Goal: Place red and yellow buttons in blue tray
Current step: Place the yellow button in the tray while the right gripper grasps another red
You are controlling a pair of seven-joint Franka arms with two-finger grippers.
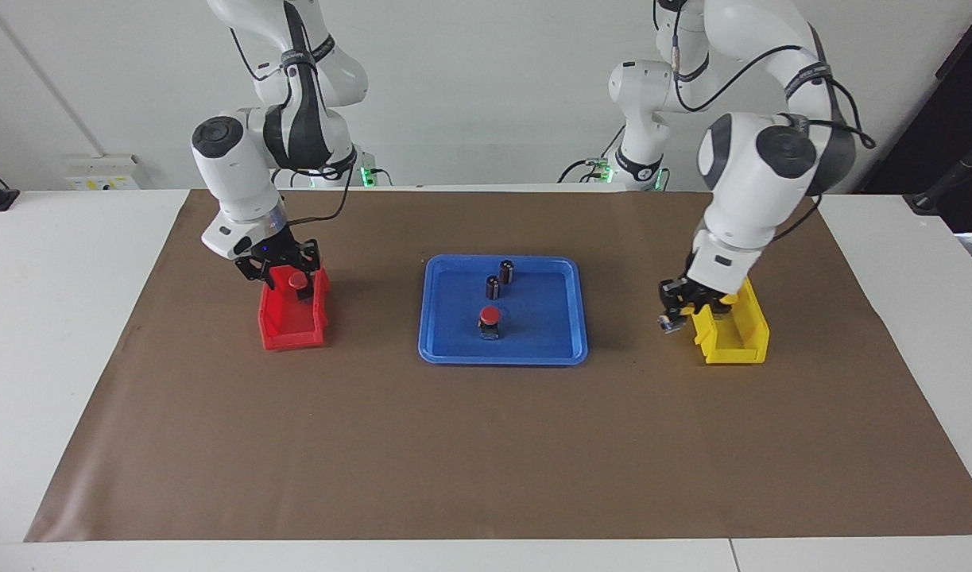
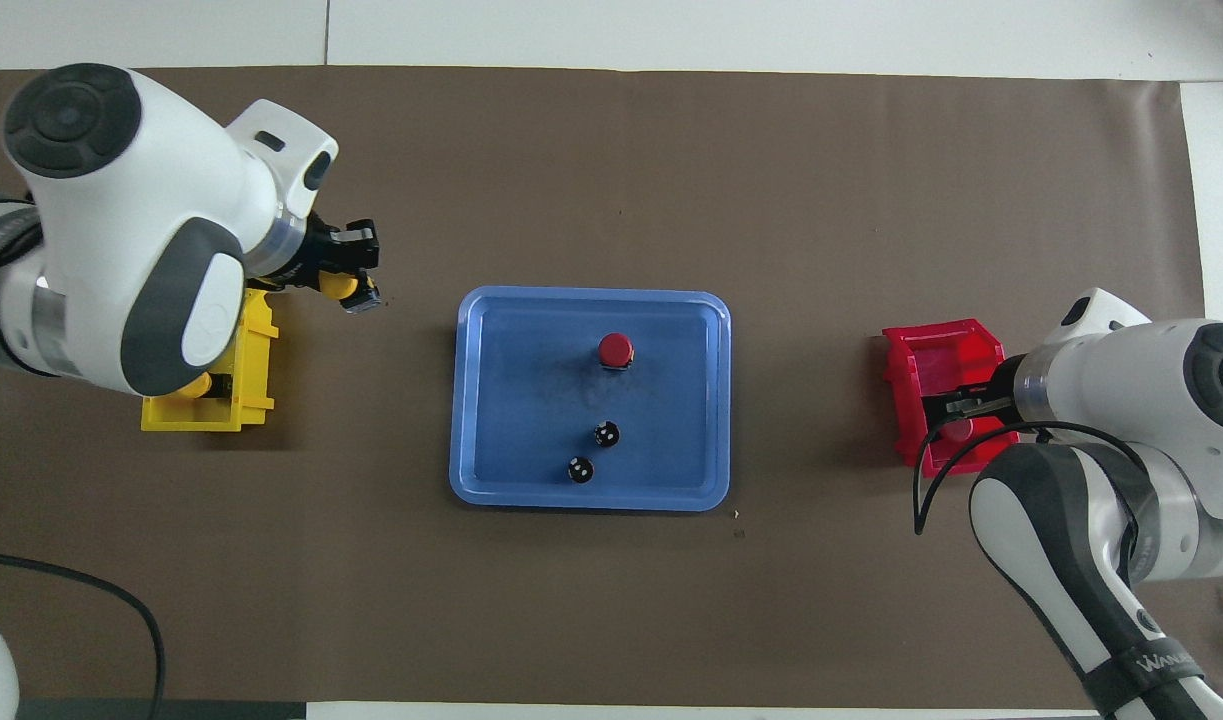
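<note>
The blue tray [image 1: 501,357] [image 2: 591,500] lies mid-table with one red button [image 1: 489,316] [image 2: 615,349] standing in it. My left gripper [image 1: 673,316] [image 2: 357,282] hangs just off the yellow bin's tray-side edge, shut on a yellow button [image 2: 337,286]. Another yellow cap [image 2: 197,385] shows inside that bin under my left arm. My right gripper [image 1: 291,274] [image 2: 956,415] is down in the red bin, open, its fingers on either side of a second red button [image 1: 297,281].
Two dark capless cylinders [image 1: 506,271] [image 2: 580,469] stand in the tray, nearer the robots than the red button. The red bin [image 1: 291,338] [image 2: 911,380] sits at the right arm's end, the yellow bin [image 1: 752,334] [image 2: 256,345] at the left arm's end. Brown mat covers the table.
</note>
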